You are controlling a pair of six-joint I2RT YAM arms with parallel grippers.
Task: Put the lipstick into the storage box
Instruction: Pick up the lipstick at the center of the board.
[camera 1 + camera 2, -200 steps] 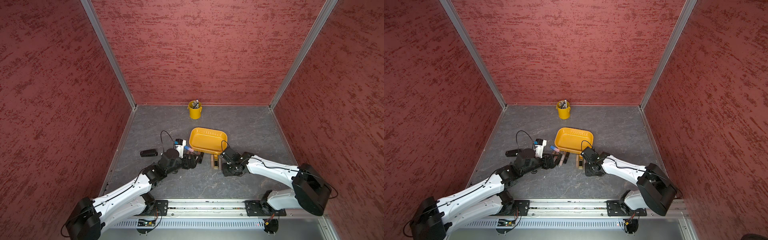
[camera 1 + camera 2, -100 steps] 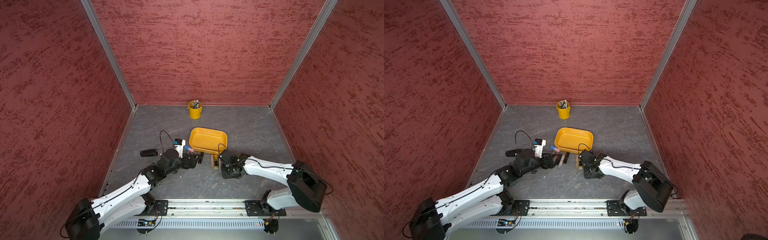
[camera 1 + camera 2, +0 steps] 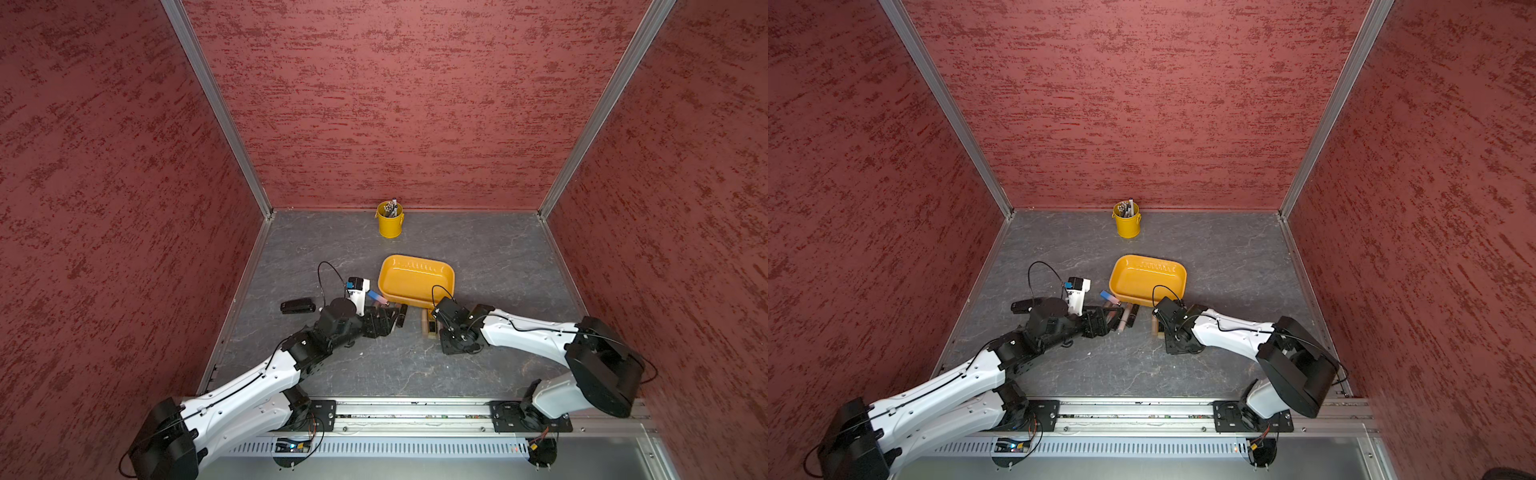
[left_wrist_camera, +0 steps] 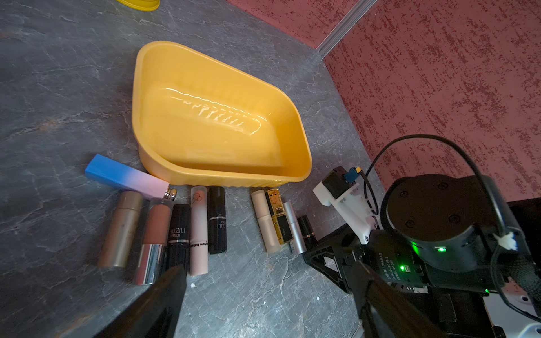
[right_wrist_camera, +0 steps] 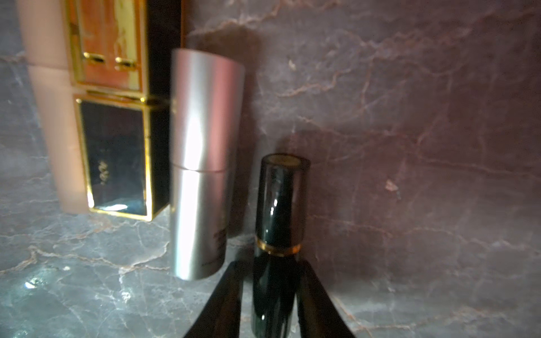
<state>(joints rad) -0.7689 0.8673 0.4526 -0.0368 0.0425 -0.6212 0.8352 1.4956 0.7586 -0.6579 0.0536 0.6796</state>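
The storage box [image 3: 415, 261] [image 4: 216, 123] is a shallow yellow-orange tray, empty, in mid-table. Lipsticks lie in a row along its near side. The rightmost group holds a beige tube [image 4: 265, 222], a gold-and-black square case [image 4: 279, 216], a silver tube [image 5: 205, 164] and a black lipstick [image 5: 279, 204] with a gold band. My right gripper [image 5: 270, 266] [image 3: 435, 328] is low on the table, its fingers closed against both sides of that black lipstick, which still rests on the surface. My left gripper [image 4: 268, 267] [image 3: 384, 322] stands open and empty just short of the left group.
The left group holds a bronze tube [image 4: 121, 228], a pink-and-silver one [image 4: 155, 243], two black ones and a pale pink one [image 4: 199, 231], plus a blue-to-pink box [image 4: 126, 175]. A yellow bucket [image 3: 390, 220] of pens stands at the back wall. A black case [image 3: 297, 306] lies left.
My right gripper's fingers have drawn in around the black lipstick, and that arm has edged slightly left. The left arm has not moved.
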